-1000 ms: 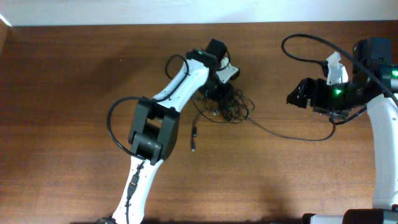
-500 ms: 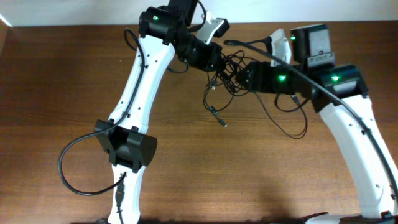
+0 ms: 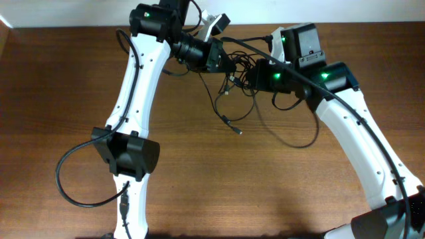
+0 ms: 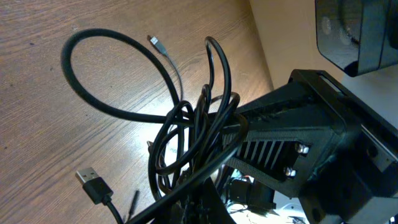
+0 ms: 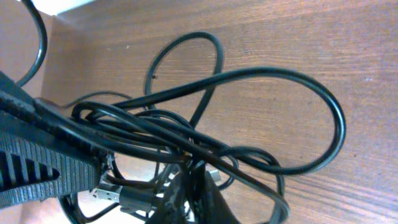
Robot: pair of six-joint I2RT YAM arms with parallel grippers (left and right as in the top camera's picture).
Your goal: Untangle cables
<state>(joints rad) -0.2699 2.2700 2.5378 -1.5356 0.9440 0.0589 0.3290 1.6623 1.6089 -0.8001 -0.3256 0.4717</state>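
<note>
The cables (image 3: 234,78) hang as one knotted bundle above the wooden surface (image 3: 66,99). The two arms hold the bundle between them. The left gripper (image 3: 224,64) meets the knot from one side and the right gripper (image 3: 252,76) from the other. They are so close that their black bodies nearly touch across it.

In the left wrist view the strands gather and run down into that arm's own jaws at the bottom edge. The jaws are pressed together on the cables. A wide loop (image 4: 112,81) swings out of the knot over the wood. Past it, a thinner cord ends in a small silvery plug (image 4: 155,42). A USB plug (image 4: 92,182) sticks out just beside the knot, low on the same side. Right behind the knot stands the ribbed finger (image 4: 273,146) of the right gripper.

In the right wrist view the strands likewise converge into that arm's jaws at the bottom edge, and these jaws are pinching the cables too. A big oval loop (image 5: 311,106) reaches out from the knot. On the opposite side the left gripper's ribbed body touches the bundle.

From overhead, one dangling cord (image 3: 229,121) drops below the knot and ends in a small plug. A long slack strand (image 3: 292,143) sags under the right gripper. I cannot tell whether either one touches the surface.
</note>
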